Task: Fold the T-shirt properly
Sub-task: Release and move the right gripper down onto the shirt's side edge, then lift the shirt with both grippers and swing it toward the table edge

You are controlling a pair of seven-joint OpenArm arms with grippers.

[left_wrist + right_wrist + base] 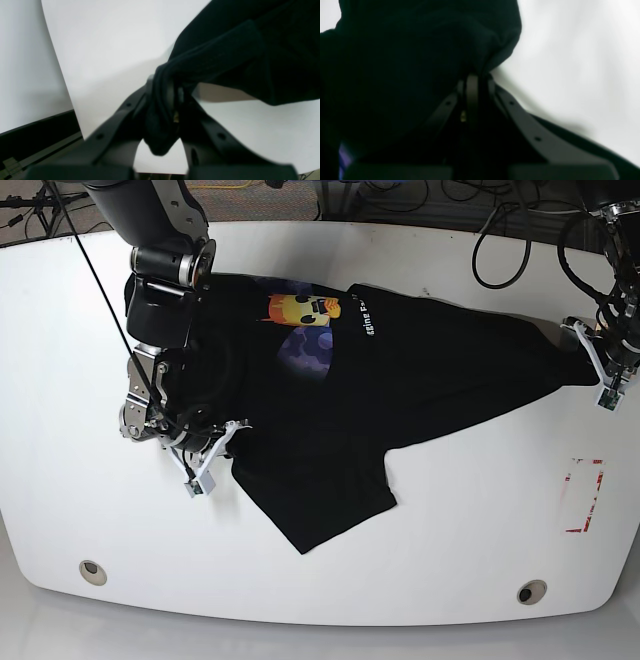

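The black T-shirt (420, 370) lies stretched across the white table (450, 530), its yellow emoji face (300, 308) and purple graphic (305, 350) facing up near the far left. On the base view's right, my left gripper (585, 348) is shut on the shirt's right end. Its wrist view shows a bunched fold of black cloth (212, 60) pinched between the fingers of the left gripper (165, 85). On the base view's left, my right gripper (228, 438) is shut on the shirt's near-left edge. In that wrist view the dark cloth (407, 62) covers the closed right gripper (475, 75).
A red-outlined mark (583, 495) is on the table at the near right. Two round holes (92, 571) (531, 591) sit by the front edge. Cables (500, 240) hang over the far edge. A black rail (37, 135) runs beyond the table edge.
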